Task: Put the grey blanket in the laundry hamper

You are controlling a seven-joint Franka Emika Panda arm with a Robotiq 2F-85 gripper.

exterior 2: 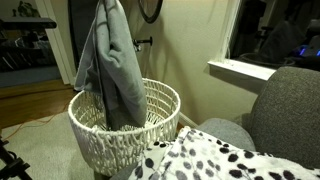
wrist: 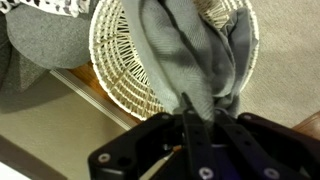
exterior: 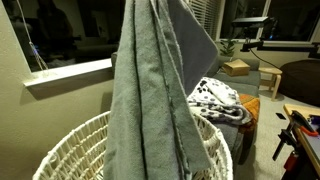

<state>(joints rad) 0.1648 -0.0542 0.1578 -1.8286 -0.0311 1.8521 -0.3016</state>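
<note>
We are looking at a room corner with a beige wall and a white window sill (exterior: 70,72), beside a grey sofa (exterior 2: 290,110). The grey blanket (exterior: 155,90) is hanging in long folds over the laundry hamper (exterior: 70,140), and its lower end is dipping inside the rim in both exterior views. Its top is running out of frame there, hiding the arm from us. In the wrist view the fingers (wrist: 186,118) are clamping the bunched fabric, which is partly covering their tips. A spotted blanket (exterior 2: 210,160) is lying on the sofa, cut off at the edge.
</note>
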